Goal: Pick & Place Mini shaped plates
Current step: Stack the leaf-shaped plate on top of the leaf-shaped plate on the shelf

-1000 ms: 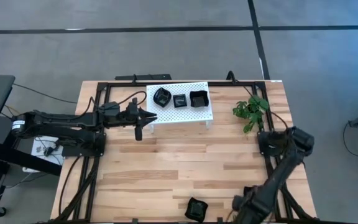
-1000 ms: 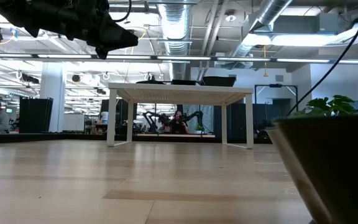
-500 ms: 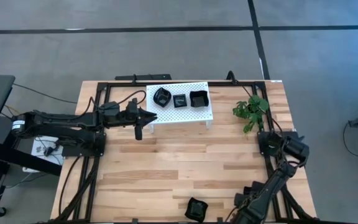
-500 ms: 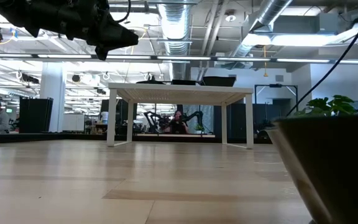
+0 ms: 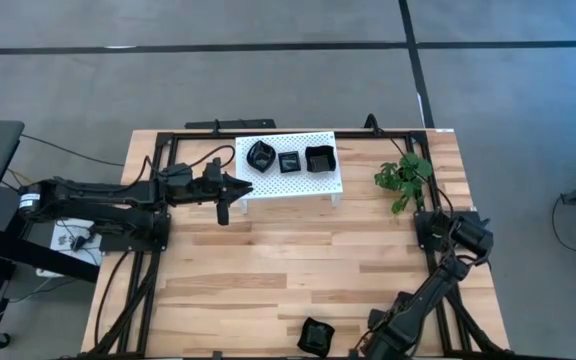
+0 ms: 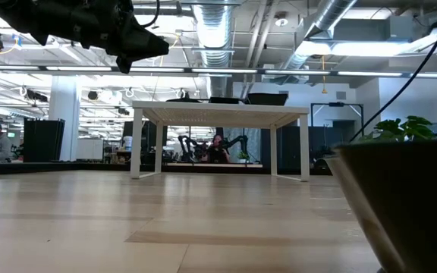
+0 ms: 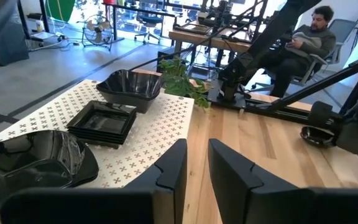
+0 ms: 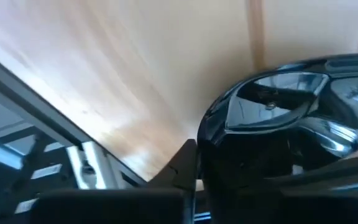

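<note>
Three black mini shaped plates stand on the white perforated rack (image 5: 290,176): a wavy one (image 5: 260,155), a flat square one (image 5: 289,161) and a deeper square one (image 5: 319,158). My left gripper (image 7: 197,168) hovers open at the rack's left end, pointing level along it, with nothing between its fingers. Another glossy black plate (image 5: 316,335) rests on the table at the near edge and looms dark in the low view (image 6: 400,220). My right gripper (image 8: 197,168) has reached down to it from the right and is shut on its rim. My right gripper holds the near-edge plate by its rim (image 8: 211,146). One finger (image 8: 184,169) lies against the outside of the rim; the other is lost against the dark plate. The fingers slant steeply down from the table's right side. The plate sits on the table.
A small green plant (image 5: 404,178) stands right of the rack. Black frame rails (image 5: 158,200) run along the table's edges. Bare wood (image 5: 298,260) lies between the rack and the near edge. A person sits beyond the table in the left wrist view (image 7: 312,31).
My right arm has sunk, bringing its gripper down to the plate at the near edge. That plate has stayed where it was.
</note>
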Motion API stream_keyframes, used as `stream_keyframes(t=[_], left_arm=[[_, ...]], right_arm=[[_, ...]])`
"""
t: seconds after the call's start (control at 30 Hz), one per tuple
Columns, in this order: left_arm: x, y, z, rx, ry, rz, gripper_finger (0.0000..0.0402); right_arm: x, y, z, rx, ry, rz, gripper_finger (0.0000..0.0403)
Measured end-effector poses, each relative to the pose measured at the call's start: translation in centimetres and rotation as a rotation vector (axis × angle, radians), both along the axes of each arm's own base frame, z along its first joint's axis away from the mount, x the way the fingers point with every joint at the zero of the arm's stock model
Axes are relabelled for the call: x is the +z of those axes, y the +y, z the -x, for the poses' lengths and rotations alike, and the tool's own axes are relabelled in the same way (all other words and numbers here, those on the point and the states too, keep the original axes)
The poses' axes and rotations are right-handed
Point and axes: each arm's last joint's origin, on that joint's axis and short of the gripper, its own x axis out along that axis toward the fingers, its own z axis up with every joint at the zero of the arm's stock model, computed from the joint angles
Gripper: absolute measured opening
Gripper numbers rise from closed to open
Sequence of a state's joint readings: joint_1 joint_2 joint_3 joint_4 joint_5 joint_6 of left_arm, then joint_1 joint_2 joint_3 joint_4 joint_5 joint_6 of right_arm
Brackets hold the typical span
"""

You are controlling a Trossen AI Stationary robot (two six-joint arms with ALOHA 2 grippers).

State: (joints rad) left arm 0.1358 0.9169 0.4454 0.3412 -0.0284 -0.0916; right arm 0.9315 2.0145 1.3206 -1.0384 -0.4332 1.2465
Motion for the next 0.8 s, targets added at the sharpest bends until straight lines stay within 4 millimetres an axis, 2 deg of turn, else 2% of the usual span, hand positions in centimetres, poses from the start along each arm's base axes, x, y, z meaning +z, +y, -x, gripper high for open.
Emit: stream_keyframes(t=[0.13,0.23,0.4,0.63,0.8], left_arm=[[0.0,-0.4,-0.1,-0.021,0.000,0.003,0.0067],[0.0,-1.2,-0.1,-0.061,0.000,0.004,0.0067],[0.2,-3.8,-0.2,-0.319,-0.021,-0.031,0.0067],[0.2,-8.7,0.6,-0.585,-0.039,-0.100,0.0067],[-0.4,-10.9,0.8,-0.600,-0.019,-0.178,0.0071]], right_arm=[[0.7,-0.2,-1.4,-0.029,-0.029,-0.023,0.0014],[1.9,-0.4,-3.0,-0.028,-0.065,-0.062,0.0007],[4.4,-1.6,-6.1,-0.026,-0.161,-0.053,0.0007],[6.7,-5.6,-11.0,-0.001,-0.352,0.019,0.0003],[7.6,-8.5,-14.0,0.070,-0.472,0.012,0.0002]])
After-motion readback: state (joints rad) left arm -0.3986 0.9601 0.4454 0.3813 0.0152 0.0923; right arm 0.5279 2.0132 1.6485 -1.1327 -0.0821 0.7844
